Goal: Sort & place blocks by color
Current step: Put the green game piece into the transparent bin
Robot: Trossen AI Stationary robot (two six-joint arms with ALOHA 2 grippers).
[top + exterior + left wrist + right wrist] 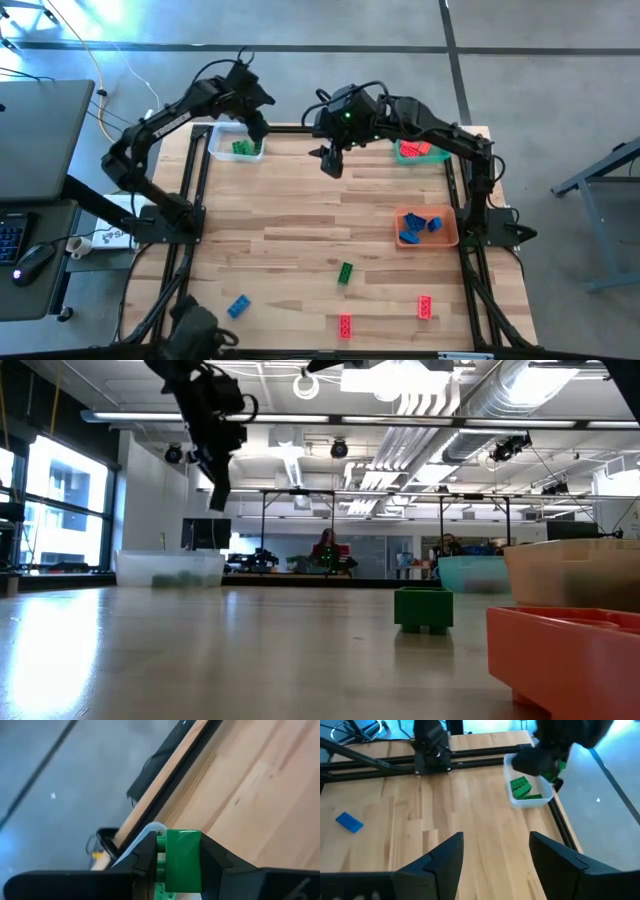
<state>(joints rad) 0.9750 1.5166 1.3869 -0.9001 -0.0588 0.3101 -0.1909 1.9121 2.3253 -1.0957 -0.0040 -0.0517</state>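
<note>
A green block (182, 860) sits clenched in our left gripper (176, 862), poised over the clear tray (222, 146) at the counter's (300, 210) far left, where other green blocks (522, 787) already lie. We judge the drop goes best if we centre inside the rim, lower, then let go. Our right gripper (495, 857) hangs mid-counter at the far side, jaws parted and empty. Another green block (345, 272), two red blocks (345, 324) and a blue block (238, 306) wait at the near side.
</note>
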